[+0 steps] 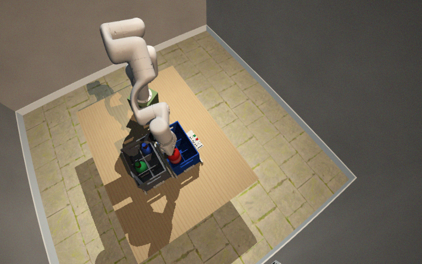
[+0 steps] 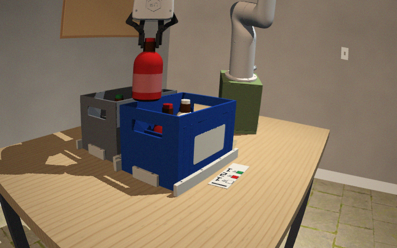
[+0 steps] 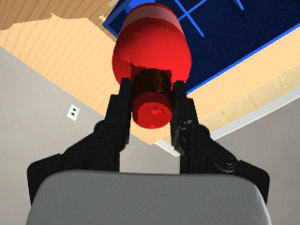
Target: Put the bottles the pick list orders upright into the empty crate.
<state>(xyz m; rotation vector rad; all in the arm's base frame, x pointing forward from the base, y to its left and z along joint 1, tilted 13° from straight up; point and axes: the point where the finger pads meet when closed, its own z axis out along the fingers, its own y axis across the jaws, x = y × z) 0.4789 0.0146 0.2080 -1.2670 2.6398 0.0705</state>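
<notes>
My gripper is shut on the neck of a red-labelled bottle. It holds the bottle upright above the near left corner of the blue crate, with the bottle's base just over the rim. Inside the blue crate stand a red-capped bottle and a white-capped bottle. The grey crate holds a green bottle and a blue bottle. The pick list lies on the table right of the blue crate.
The arm's green pedestal stands behind the crates. White cleats hold the crates' bases. The table's right edge is to the right of the pick list.
</notes>
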